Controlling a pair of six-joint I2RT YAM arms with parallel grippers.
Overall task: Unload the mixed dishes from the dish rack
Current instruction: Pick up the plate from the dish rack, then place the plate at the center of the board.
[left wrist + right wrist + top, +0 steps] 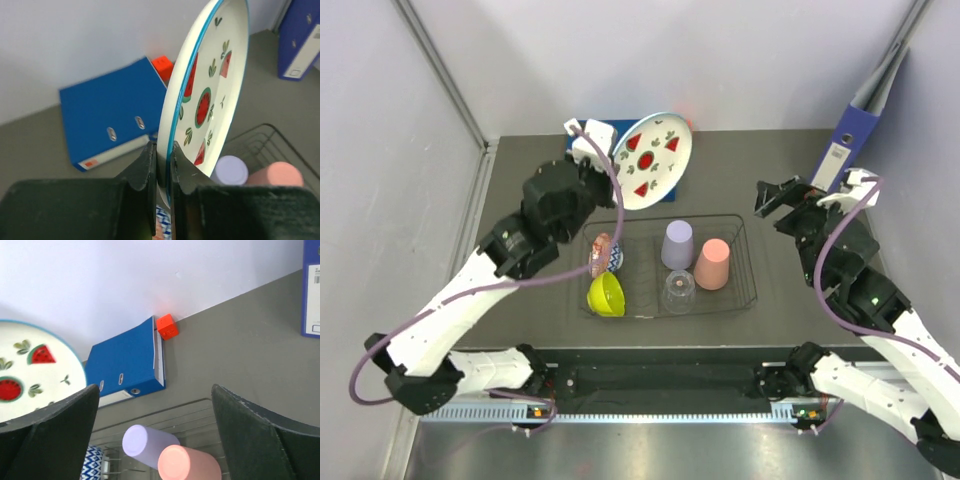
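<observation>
We log both arms, left arm (460, 300) and right arm (910, 335), as white links joined by black housings. A mauve cable (817, 280) trails along each. Fingers (55, 430) are matte black wedges. The right arm bears a green light (867, 297).

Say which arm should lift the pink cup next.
Right: the right pincer, open and empty, hovers by the rack near the pink cup; the left pincer is clamped on the plate.

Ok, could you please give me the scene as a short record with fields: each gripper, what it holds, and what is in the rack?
left gripper: shut on the white plate, at its rim; plate held on edge
right gripper: open, holds nothing
in dish rack: lilac cup, pink cup, clear tumbler, lime bowl, patterned bowl
beyond rack: blue binder, orange cube
</observation>
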